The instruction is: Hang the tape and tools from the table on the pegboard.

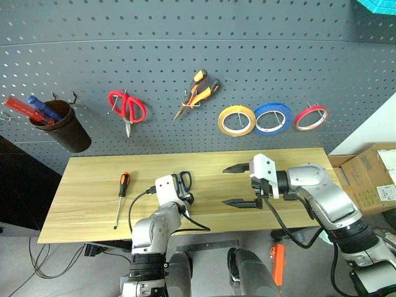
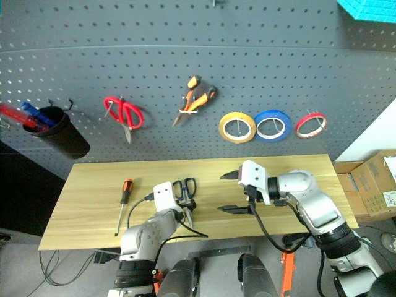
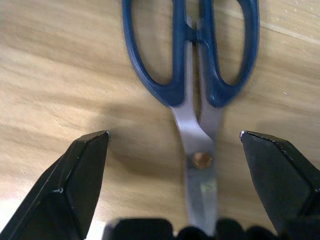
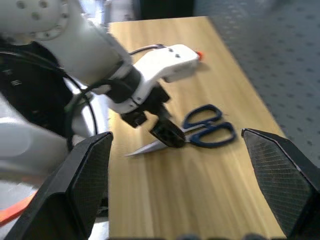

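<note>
Left tool poised over the blue scissors, nothing gripped yet.

The left tool point(image 3: 172, 145) stands wide open and empty, its fingers either side of the blades of the dark-blue-handled scissors point(image 3: 192, 75) lying flat on the bench point(image 1: 93, 192); closing on smooth steel near the pivot risks a slip, or the scissors swinging handle-heavy when lifted. The right tool point(image 1: 238, 185) hangs open and empty over the bench. The screwdriver point(image 1: 122, 197) lies apart near the bench's left end; the pliers point(image 1: 199, 91) and yellow tape point(image 1: 236, 120) already hang on the pegboard point(image 1: 185, 37).
</note>
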`<state>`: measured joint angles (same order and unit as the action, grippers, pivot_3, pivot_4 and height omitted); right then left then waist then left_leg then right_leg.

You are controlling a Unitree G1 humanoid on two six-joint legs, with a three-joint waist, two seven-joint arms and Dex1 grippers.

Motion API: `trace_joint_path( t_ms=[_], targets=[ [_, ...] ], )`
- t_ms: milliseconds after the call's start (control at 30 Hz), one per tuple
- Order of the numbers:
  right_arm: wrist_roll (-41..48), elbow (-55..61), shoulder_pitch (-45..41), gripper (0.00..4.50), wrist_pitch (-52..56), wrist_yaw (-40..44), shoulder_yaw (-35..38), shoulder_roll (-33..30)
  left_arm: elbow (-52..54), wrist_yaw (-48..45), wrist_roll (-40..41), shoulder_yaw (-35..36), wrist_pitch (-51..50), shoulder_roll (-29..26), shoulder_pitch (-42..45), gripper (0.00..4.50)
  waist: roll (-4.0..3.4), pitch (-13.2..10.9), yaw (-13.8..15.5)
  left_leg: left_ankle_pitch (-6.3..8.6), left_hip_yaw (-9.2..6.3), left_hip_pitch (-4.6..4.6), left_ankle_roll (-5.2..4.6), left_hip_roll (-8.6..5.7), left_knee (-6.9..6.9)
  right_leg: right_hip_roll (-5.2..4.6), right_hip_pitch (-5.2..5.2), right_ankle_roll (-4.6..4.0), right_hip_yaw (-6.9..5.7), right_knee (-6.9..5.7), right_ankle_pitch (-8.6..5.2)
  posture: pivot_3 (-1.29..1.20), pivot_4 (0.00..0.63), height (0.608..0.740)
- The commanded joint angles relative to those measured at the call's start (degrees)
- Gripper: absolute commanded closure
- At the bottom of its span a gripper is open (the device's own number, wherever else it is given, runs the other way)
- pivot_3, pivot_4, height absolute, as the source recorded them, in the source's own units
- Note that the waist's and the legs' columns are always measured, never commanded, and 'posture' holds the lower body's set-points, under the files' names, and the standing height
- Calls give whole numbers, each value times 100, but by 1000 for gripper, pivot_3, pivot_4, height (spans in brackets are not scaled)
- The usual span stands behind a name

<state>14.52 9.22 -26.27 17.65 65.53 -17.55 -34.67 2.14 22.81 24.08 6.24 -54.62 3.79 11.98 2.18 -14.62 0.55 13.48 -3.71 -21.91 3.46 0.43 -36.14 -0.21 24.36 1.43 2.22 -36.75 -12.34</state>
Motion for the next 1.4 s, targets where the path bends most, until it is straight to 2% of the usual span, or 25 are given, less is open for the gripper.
trace_joint_path(
  t_ms=[33,67,167,500,533,733,800,867,933,1000,1100,1300,1400],
  targets=[
    [11,47,-88,45,-112,310,-7,-153,-387,21,-9,155,-160,460,-108,0,1,-4,-14,1,0,1,0,1,0,0,0,0,0,0,0,69,294,740],
    [4,46,-79,45,-118,381,-30,-200,-438,-30,19,149,-216,462,-62,0,0,-7,-23,1,1,3,0,1,0,0,-1,0,0,0,0,68,295,740],
    [-90,26,-12,0,-188,514,-106,-304,-480,-46,-2,141,-350,443,-3,620,-10,-14,-56,1,3,7,1,1,0,1,-2,-2,1,-3,-2,71,299,740],
    [-367,-201,-16,0,-447,580,-236,-270,-380,87,-170,247,-590,383,-38,4008,-7,-24,-60,5,2,5,6,1,1,1,-3,-1,1,6,-3,77,298,740],
    [-383,-246,-51,0,-469,580,-237,-247,-381,98,-172,255,-592,395,-29,4229,-7,-25,-60,5,2,5,8,2,2,1,-3,-1,0,7,-4,79,295,740],
    [-375,-364,-74,0,-543,547,-148,-166,-160,-54,-180,219,-545,226,-40,4303,-9,-25,-64,6,1,7,9,3,3,2,-3,-3,-2,7,-6,97,276,740],
    [-172,-211,63,0,-384,309,84,-57,301,-504,-313,-140,-327,-316,-118,4303,-8,-25,-63,6,1,4,9,3,4,2,-2,-3,-2,9,-6,108,263,740],
    [230,120,206,0,5,22,409,130,900,-1232,-806,-860,275,-1290,-233,4303,-2,-29,-65,9,-1,-4,13,6,7,4,6,-2,-3,12,-6,120,245,740],
    [611,488,321,0,476,-268,683,272,1433,-1726,-1240,-1257,885,-2132,-521,4303,5,-32,-67,12,-6,-37,21,23,10,18,50,-3,-4,-4,-6,135,227,740],
    [802,723,431,0,764,-494,830,348,1662,-1932,-1529,-1388,1273,-2614,-914,4303,-2,-28,-45,6,-12,-89,34,32,8,19,108,-4,-4,-20,-5,153,209,740],
    [1093,1146,643,0,1143,-1063,1060,621,2103,-1977,-2036,-1218,2097,-3072,-1715,4303,-7,-21,39,7,-31,-97,46,30,10,-8,109,-5,-5,-12,-5,170,188,740],
    [1690,1814,792,0,1913,-2219,1343,1334,2930,-1583,-3165,-722,4301,-3227,-3018,4303,6,8,243,10,-41,-116,46,29,8,-31,113,-11,-19,4,-10,221,134,740],
    [1588,1720,712,0,1786,-2409,1280,1474,2918,-1431,-3528,-642,5035,-3059,-3120,4303,-5,95,366,7,-34,-111,39,21,7,-34,106,-12,-17,6,-11,237,109,740]
  ],
)
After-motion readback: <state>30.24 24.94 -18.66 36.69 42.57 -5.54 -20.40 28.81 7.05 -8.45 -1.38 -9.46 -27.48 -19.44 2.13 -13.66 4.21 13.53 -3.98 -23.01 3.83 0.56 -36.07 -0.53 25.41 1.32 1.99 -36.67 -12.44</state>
